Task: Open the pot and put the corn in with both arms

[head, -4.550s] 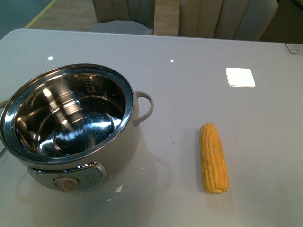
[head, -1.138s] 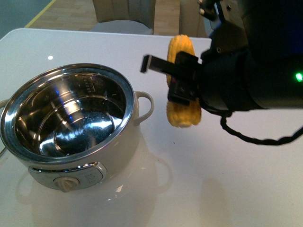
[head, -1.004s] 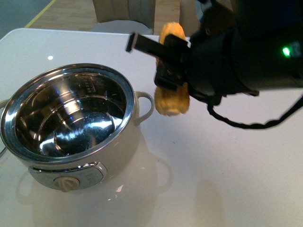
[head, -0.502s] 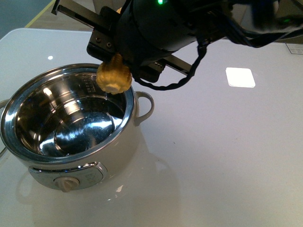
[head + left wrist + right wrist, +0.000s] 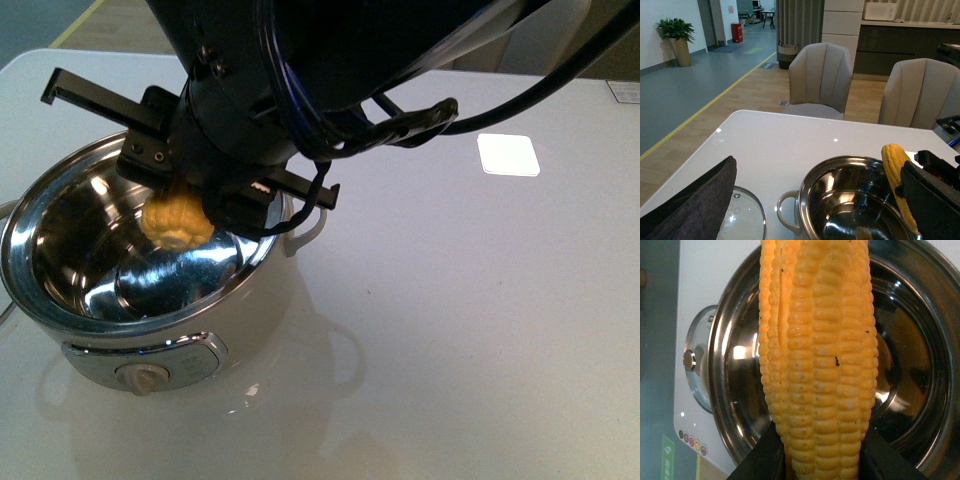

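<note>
The cream-white pot [image 5: 270,320] stands uncovered at the table's left, its steel inside bare. My right gripper [image 5: 190,170] is shut on the yellow corn [image 5: 175,222] and holds it over the pot's opening, its lower end just inside the rim. In the right wrist view the corn [image 5: 820,360] fills the middle above the pot's rim [image 5: 720,380], between the black fingers [image 5: 760,460]. In the left wrist view the corn [image 5: 895,170] slants over the pot [image 5: 807,200]. My left gripper is open, with one dark pad [image 5: 695,205] showing beside the pot, holding nothing.
A glass lid [image 5: 747,215] stands upright on the table next to the pot's loop handle [image 5: 785,210]. The pot's dial [image 5: 148,377] faces me. A bright white square [image 5: 508,155] marks the table at the right. Two chairs [image 5: 820,75] stand behind the far edge.
My right arm has carried the corn left from beside the pot's handle and lowered it, so its end now hangs inside the rim. The pot has not moved.
</note>
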You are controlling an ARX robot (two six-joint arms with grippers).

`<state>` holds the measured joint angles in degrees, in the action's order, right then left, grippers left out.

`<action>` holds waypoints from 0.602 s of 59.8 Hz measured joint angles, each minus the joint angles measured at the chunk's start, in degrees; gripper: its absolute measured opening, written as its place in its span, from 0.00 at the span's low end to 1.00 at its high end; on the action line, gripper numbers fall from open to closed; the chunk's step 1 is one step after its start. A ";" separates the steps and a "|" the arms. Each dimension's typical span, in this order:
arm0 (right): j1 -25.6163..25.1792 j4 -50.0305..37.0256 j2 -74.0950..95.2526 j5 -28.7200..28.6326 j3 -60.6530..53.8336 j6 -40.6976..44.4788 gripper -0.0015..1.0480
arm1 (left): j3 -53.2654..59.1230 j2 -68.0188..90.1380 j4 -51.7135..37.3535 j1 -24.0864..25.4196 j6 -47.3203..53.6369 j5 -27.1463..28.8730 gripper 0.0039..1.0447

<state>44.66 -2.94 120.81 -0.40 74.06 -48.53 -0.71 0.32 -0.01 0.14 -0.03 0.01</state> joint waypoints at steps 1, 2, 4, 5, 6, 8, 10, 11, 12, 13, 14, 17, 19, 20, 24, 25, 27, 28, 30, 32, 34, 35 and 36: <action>0.02 0.11 0.11 -0.09 0.04 -0.02 0.22 | 0.00 0.00 0.00 0.00 0.00 0.00 0.94; 0.04 0.26 0.33 -0.15 0.13 -0.04 0.22 | 0.00 0.00 0.00 0.00 0.00 0.00 0.94; 0.09 0.55 0.55 -0.28 0.22 -0.09 0.22 | 0.00 0.00 0.00 0.00 0.00 0.00 0.94; 0.11 0.68 0.68 -0.31 0.26 -0.09 0.22 | 0.00 0.00 0.00 0.00 0.00 0.00 0.94; 0.15 0.94 0.76 -0.33 0.37 -0.09 0.22 | 0.00 0.00 0.00 0.00 0.00 0.00 0.94; 0.26 1.27 0.98 -0.37 0.57 -0.11 0.22 | 0.00 0.00 0.00 0.00 0.00 0.00 0.94; 0.37 1.53 1.11 -0.52 0.76 -0.09 0.22 | 0.00 0.00 0.00 0.00 0.00 0.00 0.94; 0.48 1.66 1.25 -0.55 0.90 -0.09 0.22 | 0.00 0.00 0.00 0.00 0.00 0.00 0.94; 0.50 1.73 1.27 -0.57 0.96 -0.09 0.22 | 0.00 0.00 0.00 0.00 0.00 0.00 0.94; 0.61 1.84 1.36 -0.59 1.05 -0.09 0.22 | 0.00 0.00 0.00 0.00 0.00 0.00 0.94; 0.63 1.86 1.38 -0.59 1.09 -0.09 0.22 | 0.00 0.00 0.00 0.00 0.00 0.00 0.94; 0.77 1.88 1.42 -0.70 1.16 -0.09 0.22 | 0.00 0.00 0.00 0.00 0.00 0.00 0.94; 0.81 1.88 1.42 -0.70 1.16 -0.11 0.22 | 0.00 0.00 0.00 0.00 0.00 0.00 0.94; 0.81 1.86 1.42 -0.72 1.16 -0.11 0.22 | 0.00 0.00 0.00 0.00 0.00 0.00 0.94; 0.81 1.70 1.42 -0.70 1.14 -0.11 0.24 | 0.00 0.00 0.00 0.00 0.00 0.00 0.94; 0.81 1.60 1.42 -0.70 1.14 -0.13 0.25 | 0.00 0.00 0.00 0.00 0.00 0.00 0.94; 0.81 1.25 1.42 -0.70 1.05 -0.20 0.31 | 0.00 0.00 0.00 0.00 0.00 0.00 0.94; 0.79 1.11 1.42 -0.70 1.01 -0.22 0.33 | 0.00 0.00 0.00 0.00 0.00 0.00 0.94; 0.70 0.70 1.38 -0.70 0.74 -0.33 0.39 | -0.02 0.00 0.00 0.00 0.00 0.00 0.94; 0.59 0.39 1.22 -0.68 0.33 -0.42 0.44 | 0.00 0.00 0.00 0.00 0.00 0.00 0.94; 0.42 0.22 1.01 -0.66 -0.17 -0.70 0.49 | -0.02 0.00 0.00 0.00 0.00 0.00 0.94; 0.28 0.02 0.87 -0.66 -0.57 -0.85 0.52 | 0.00 0.00 0.00 0.00 0.00 0.00 0.94; 0.24 -0.02 0.81 -0.68 -0.74 -0.92 0.54 | 0.00 0.00 0.00 0.00 0.00 0.00 0.94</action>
<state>44.91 -2.96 121.62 -1.08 73.32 -49.45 -0.71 0.32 -0.01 0.14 -0.03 0.01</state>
